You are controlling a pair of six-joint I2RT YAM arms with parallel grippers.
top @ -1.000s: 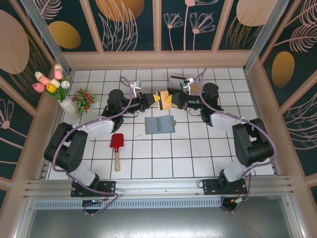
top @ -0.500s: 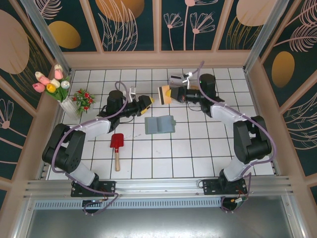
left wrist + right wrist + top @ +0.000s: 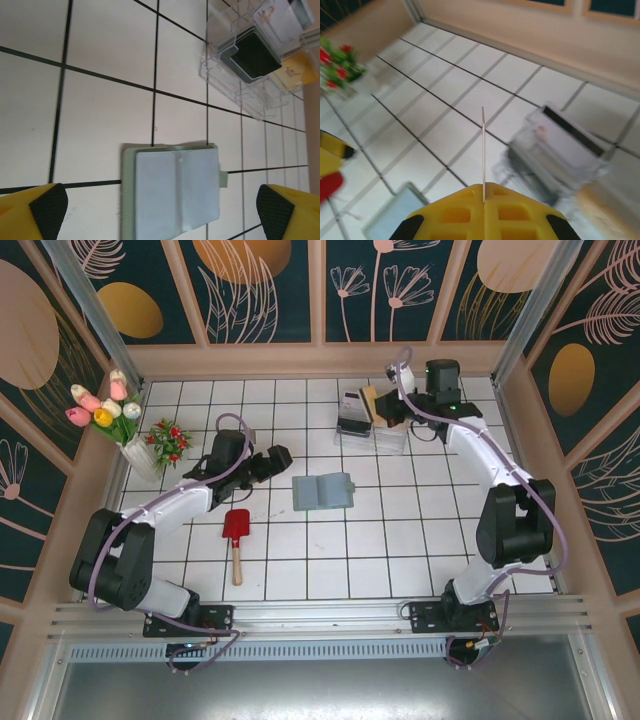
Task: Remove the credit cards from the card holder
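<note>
The card holder (image 3: 323, 491) lies open on the tiles, its blue-grey inside up, also under the left wrist camera (image 3: 172, 192). My left gripper (image 3: 277, 458) is open just left of it, with nothing between its black pads (image 3: 47, 205). My right gripper (image 3: 378, 406) is shut on a tan-gold credit card (image 3: 369, 402), seen edge-on as a thin line (image 3: 483, 145) rising from the yellow jaws (image 3: 483, 192). It hovers over the clear boxes at the back. A dark credit card (image 3: 256, 54) lies inside a clear box (image 3: 235, 80).
Two clear plastic boxes (image 3: 355, 422) (image 3: 390, 436) stand at the back centre. A red toy shovel (image 3: 236, 532) lies front left. A small red flower pot (image 3: 168, 440) and a tulip vase (image 3: 125, 435) stand at the left wall. Wooden walls ring the tiled floor.
My left gripper let go of the tan card, opened and drew back to the left. My right gripper carried the card from above the card holder back to the clear boxes.
</note>
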